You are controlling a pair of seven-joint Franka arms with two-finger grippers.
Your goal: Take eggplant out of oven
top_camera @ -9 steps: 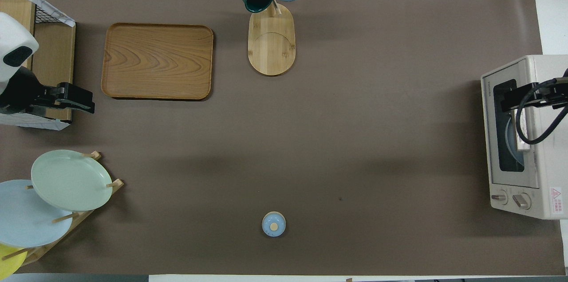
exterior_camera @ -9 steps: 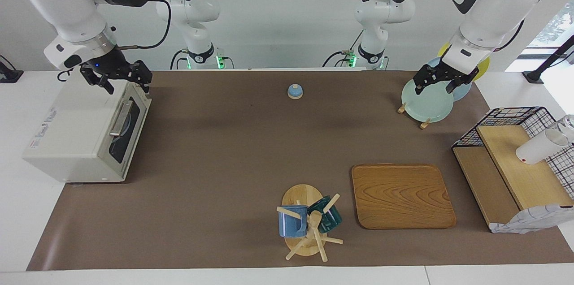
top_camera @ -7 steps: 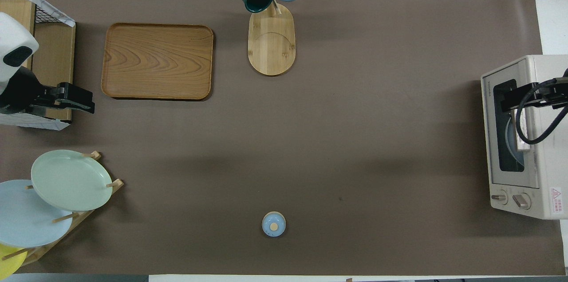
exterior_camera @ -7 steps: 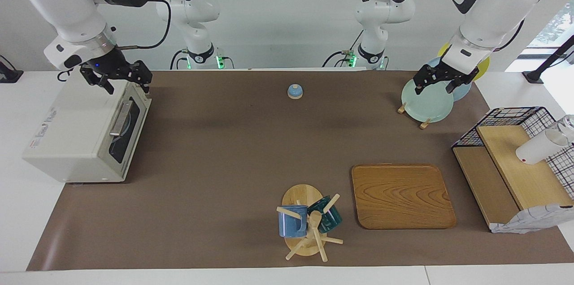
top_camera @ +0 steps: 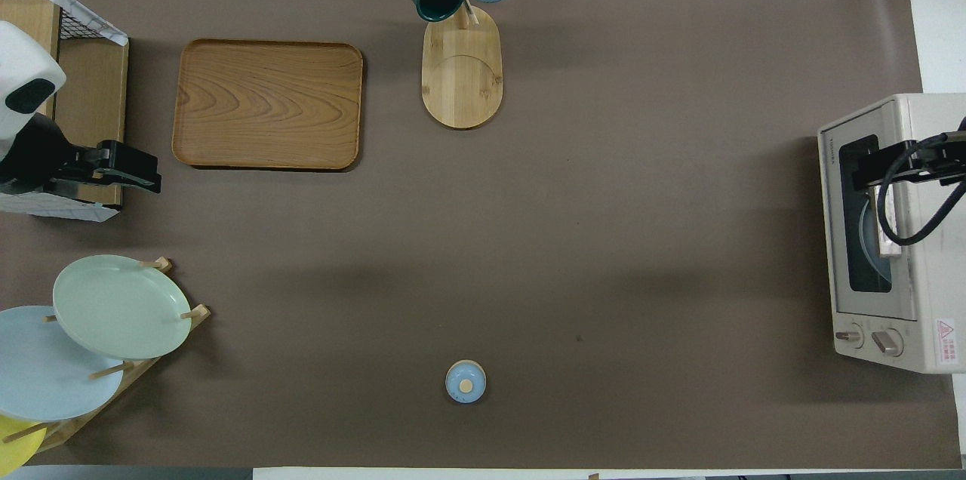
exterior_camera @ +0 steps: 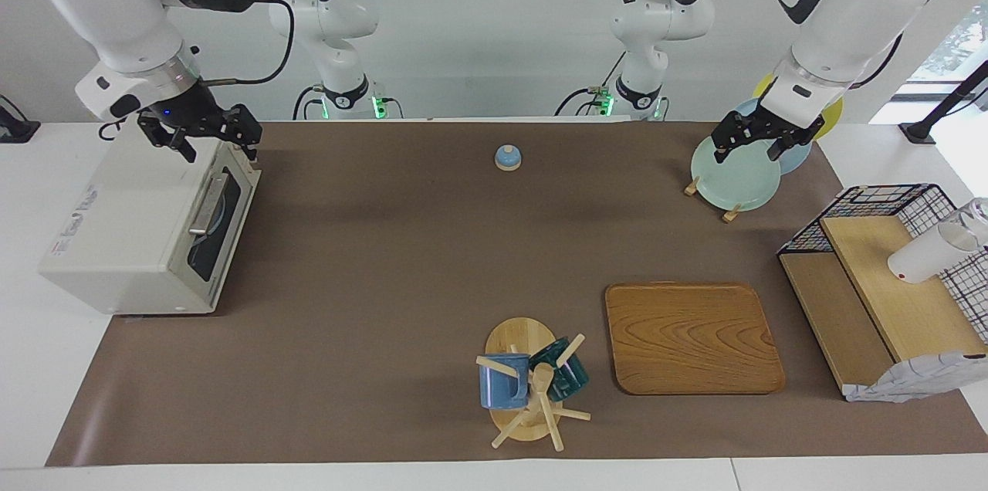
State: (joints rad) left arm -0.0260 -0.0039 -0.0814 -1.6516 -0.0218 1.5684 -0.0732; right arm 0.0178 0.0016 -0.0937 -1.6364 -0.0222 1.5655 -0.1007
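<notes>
1. Your table (exterior_camera: pixel 370 259) carries a brown mat that runs nearly its whole length.
2. The oven (exterior_camera: pixel 147 232) (top_camera: pixel 890 235) sits at the right arm's end, door shut, silver handle across the dark glass. A pale round plate shows through the glass.
3. You can't make out the eggplant in either view; if it's inside, the glass hides it.
4. Wire basket (exterior_camera: pixel 888 275) with wooden boards sits at the left arm's end, with a white cup (exterior_camera: pixel 930 252) lying in it.
5. Wooden tray (exterior_camera: pixel 691 338) (top_camera: pixel 268 104) lies beside the basket, farther from the robots than the plate rack.
6. Plate rack (exterior_camera: pixel 729 209) holds a green plate (exterior_camera: pixel 735 176) (top_camera: pixel 121 306), a blue plate (top_camera: pixel 45 367) and a yellow one, near the left arm's base.
7. Mug tree (exterior_camera: pixel 525 391) (top_camera: pixel 460 65) stands beside the tray, hung with a blue mug (exterior_camera: pixel 502 381) and a dark green mug (exterior_camera: pixel 562 371).
8. Right gripper (exterior_camera: pixel 204 137) hangs over the oven's top edge, above the door; fingers look parted, nothing between them.
9. Left gripper (exterior_camera: pixel 760 140) hangs near the plate rack; you can't tell how far its fingers are apart. Nothing seen in it. That arm waits.
10. Small blue knobbed lid (exterior_camera: pixel 507 157) (top_camera: pixel 465 381) sits alone mid-table, near the robots.
</notes>
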